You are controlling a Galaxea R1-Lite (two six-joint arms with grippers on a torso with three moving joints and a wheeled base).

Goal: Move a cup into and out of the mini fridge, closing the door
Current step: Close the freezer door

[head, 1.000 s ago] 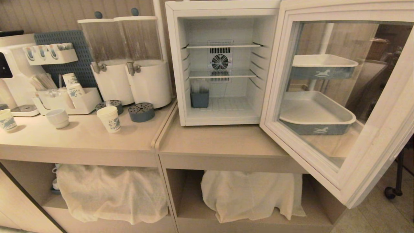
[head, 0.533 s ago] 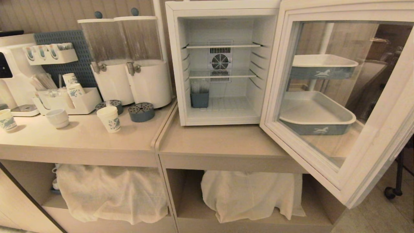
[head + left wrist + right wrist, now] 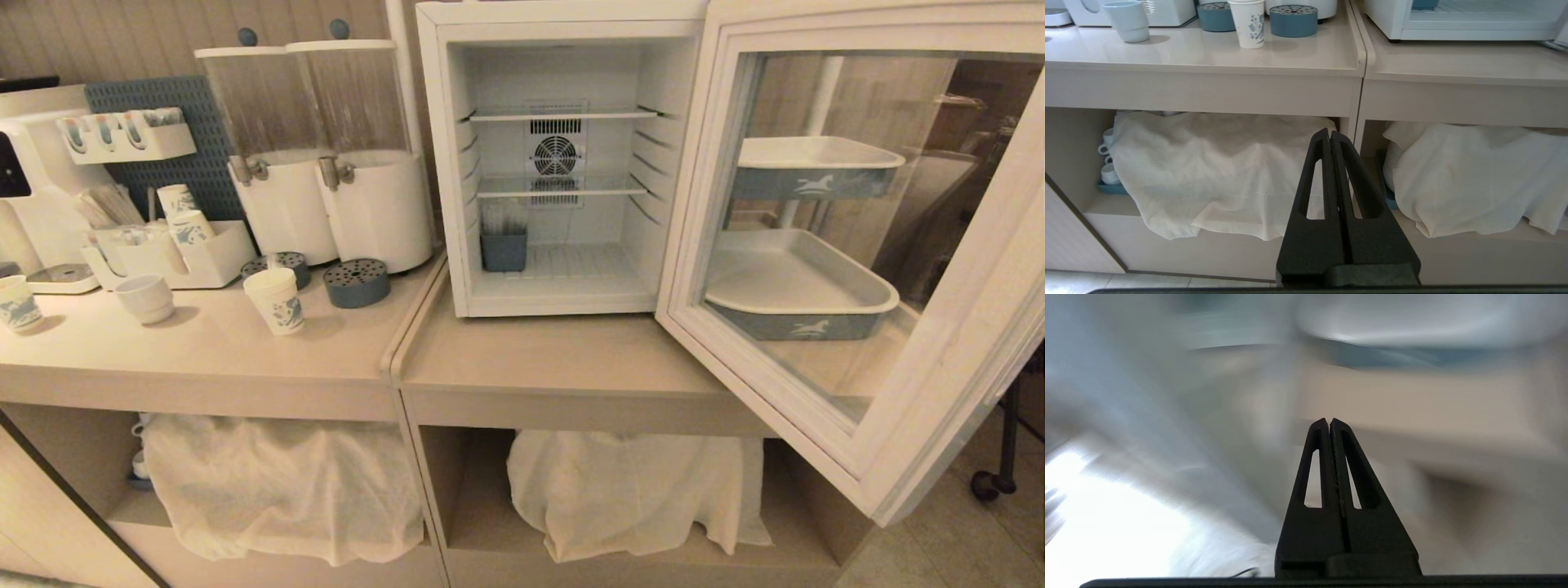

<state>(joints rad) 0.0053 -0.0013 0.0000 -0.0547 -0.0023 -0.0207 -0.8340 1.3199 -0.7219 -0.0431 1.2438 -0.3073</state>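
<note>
Door [image 3: 857, 269] of the mini fridge [image 3: 563, 24] stood swung wide open to the right, its glass pane showing two trays behind it. Inside the fridge: two thin shelves, round fan at the back, a small blue-grey bin [image 3: 504, 249] on the floor at the left; no cup in there.

The cup [image 3: 275, 300], tall white paper with small blue print, stood upright on the left counter [image 3: 204, 359], just in front of two round perforated blue lids [image 3: 357, 282], well apart from the fridge. A squat white ceramic cup [image 3: 145, 297] sat further left, and a shorter patterned paper cup [image 3: 18, 302] at the far left edge.

Neither arm showed in the head view. Left gripper [image 3: 1329, 134] hung low in front of the cabinet's cloth-covered lower shelf, fingers pressed together, nothing between them. Right gripper [image 3: 1329, 422] also clenched and empty; its surroundings were smeared by blur, so where it pointed could not be told.

Judged progress: late. The door was open, but the cup had already been put in the fridge and taken out again. Left to do, as far as could be seen: close the door
</note>
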